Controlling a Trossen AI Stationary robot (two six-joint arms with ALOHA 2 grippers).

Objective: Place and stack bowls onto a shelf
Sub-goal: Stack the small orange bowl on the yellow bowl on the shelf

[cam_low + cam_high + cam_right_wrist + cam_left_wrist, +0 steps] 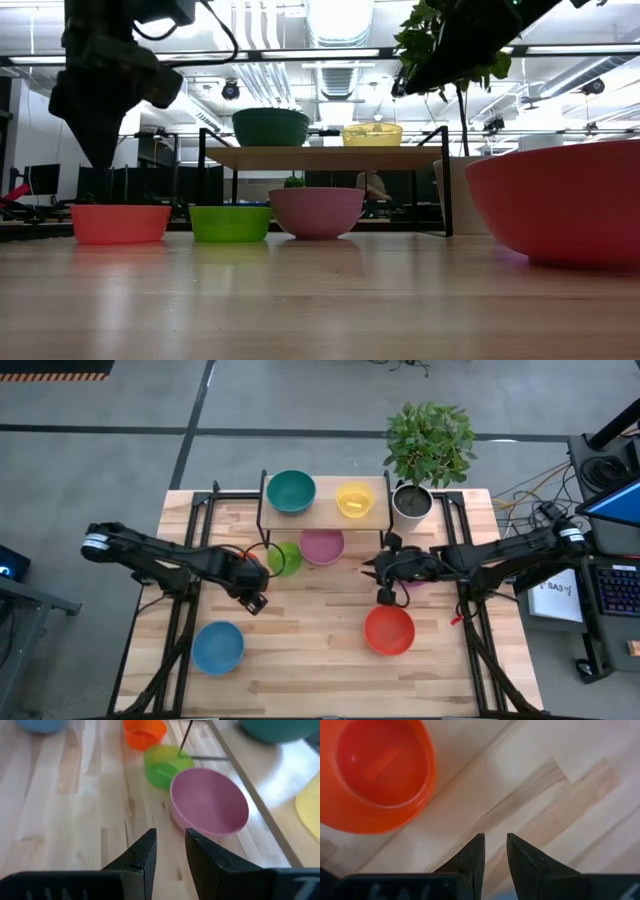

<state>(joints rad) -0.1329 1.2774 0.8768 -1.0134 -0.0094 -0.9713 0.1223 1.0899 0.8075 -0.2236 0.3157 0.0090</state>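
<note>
The shelf (320,518) stands at the table's far side with a teal bowl (290,491) and a yellow bowl (354,499) on its top. A pink bowl (209,802) sits on the table at the shelf's front edge. Beside it are a lime green bowl (162,765) and an orange bowl (375,770). My left gripper (495,840) points down at bare table just beside the orange bowl, its fingers slightly apart and empty. My right gripper (170,834) hovers on the pink bowl's right, slanting down toward it, open and empty.
A red bowl (389,630) sits near the front right and a blue bowl (217,647) near the front left. A white plant pot (412,503) with a leafy plant stands right of the shelf. Bare tabletop (310,650) lies between the red and blue bowls.
</note>
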